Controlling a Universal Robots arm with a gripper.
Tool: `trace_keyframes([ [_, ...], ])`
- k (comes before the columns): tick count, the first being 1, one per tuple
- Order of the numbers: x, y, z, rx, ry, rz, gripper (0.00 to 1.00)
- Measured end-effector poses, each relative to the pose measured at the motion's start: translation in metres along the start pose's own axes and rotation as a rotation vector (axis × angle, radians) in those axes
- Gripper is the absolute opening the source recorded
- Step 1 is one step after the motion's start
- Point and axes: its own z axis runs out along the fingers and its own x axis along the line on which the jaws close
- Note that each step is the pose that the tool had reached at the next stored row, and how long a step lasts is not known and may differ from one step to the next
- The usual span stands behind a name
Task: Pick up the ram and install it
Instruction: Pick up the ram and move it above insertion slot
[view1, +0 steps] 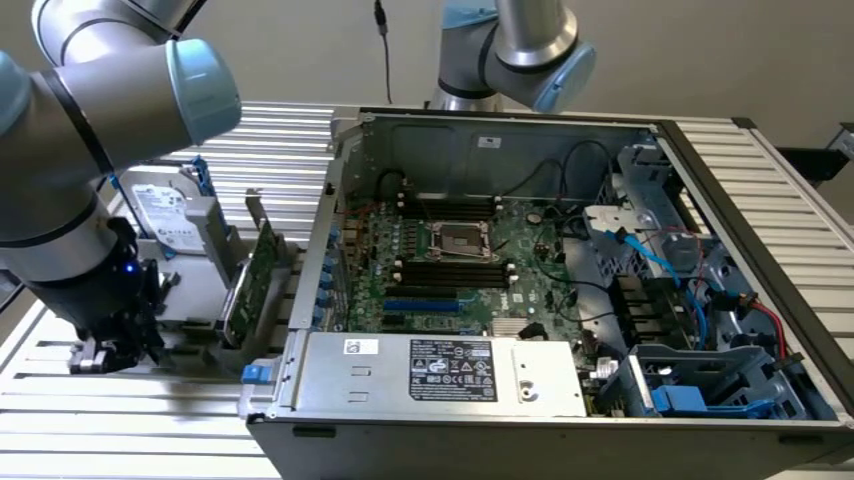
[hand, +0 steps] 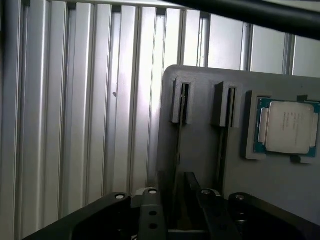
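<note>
Closest up is the end effector (hand: 180, 220), hanging low right over the grey holder (hand: 200, 135) that sits on the slatted metal counter (hand: 75, 125). It's lined up with one of the holder's two narrow slots. The thin dark edge standing in that slot looks like the ram (hand: 179, 140), seen edge-on, so I'm going by shape more than anything. The end effector is still partly open, not yet clamped on the stick; its body straddles the slot.

Other stuff, all relative to the holder:
- second slot (hand: 226, 107) is just beside the ram's slot
- CPU (hand: 287, 132) sits in a recess on the far side of that second slot
- hard drive (view1: 167, 210) stands upright at the holder's back end, and a taller green expansion card (view1: 254, 285) at the edge facing the computer case (view1: 534, 135)
- the case is just beside the holder, on the exterior view's right of it, lid off, motherboard (view1: 454, 260) exposed

What I'd worry about: the stick is thin and sits in a snug slot. If the grab lands off-centre or a bit skewed, the ram could cock sideways and bind against the slot walls on the way up, or slide out of the grip. Pinching too low might catch the holder's wall instead of the board. Also that expansion card stands right between the holder and the case, so a low carry across could clip it.
</note>
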Motion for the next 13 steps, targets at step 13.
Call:
trace_keyframes([
  [13, 0.0000, 0.0001, 0.0016, -0.0003, 0.0001, -0.001, 0.14],
])
